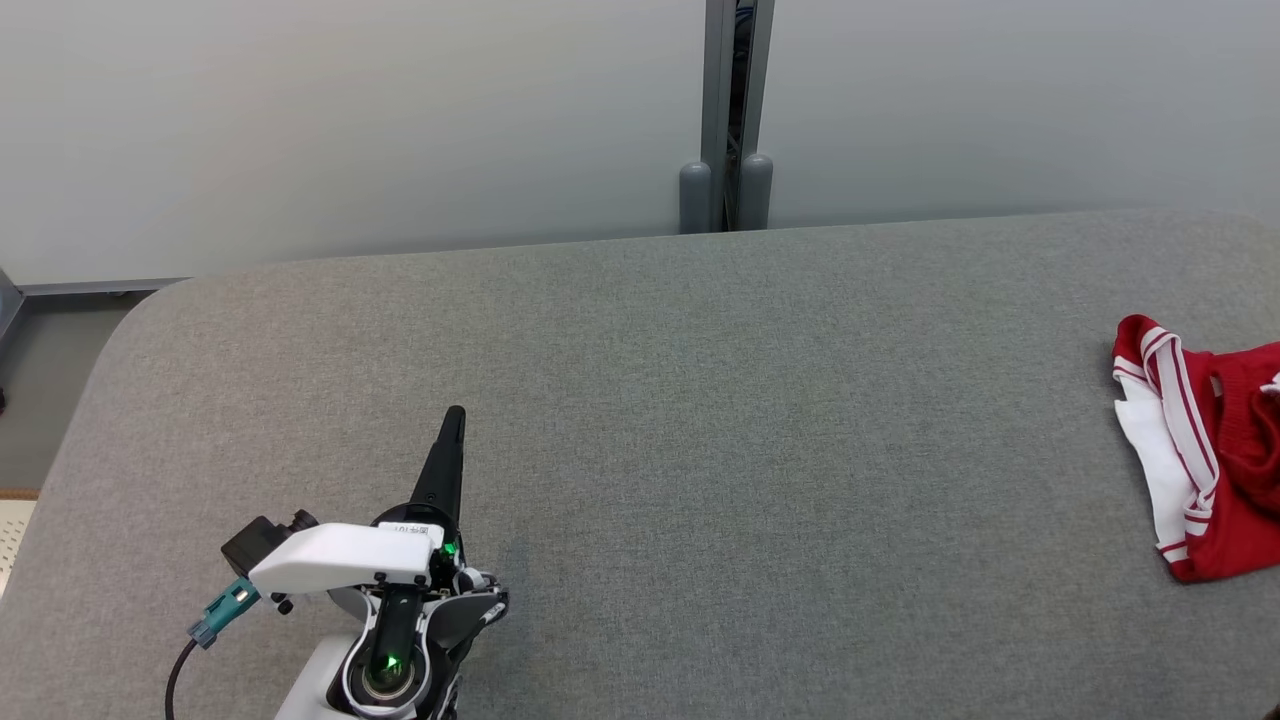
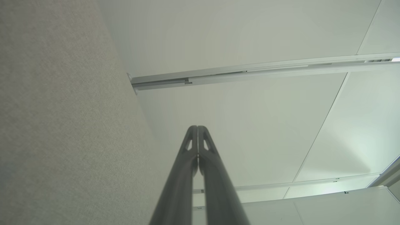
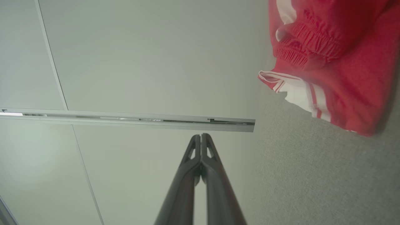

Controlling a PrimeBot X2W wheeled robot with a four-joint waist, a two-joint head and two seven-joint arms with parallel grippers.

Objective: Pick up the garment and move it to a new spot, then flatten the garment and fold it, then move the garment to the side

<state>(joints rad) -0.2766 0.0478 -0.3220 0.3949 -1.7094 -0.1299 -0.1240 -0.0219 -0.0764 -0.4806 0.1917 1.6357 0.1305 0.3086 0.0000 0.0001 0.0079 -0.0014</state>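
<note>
Red shorts (image 1: 1230, 480) with white side stripes lie crumpled on the grey bench (image 1: 700, 400), at 3 o'clock in head view, cut off by the frame edge. Left gripper (image 1: 455, 415) at 7 o'clock, well apart from the shorts; jaws clenched on nothing, tips pointing to 12. Right wrist view: right gripper (image 3: 200, 136), jaws likewise pressed together, empty. Shorts at 1 o'clock, clear of the tips, elastic waistband showing. Grey post (image 1: 738, 100) beyond the bench at 12.
</note>
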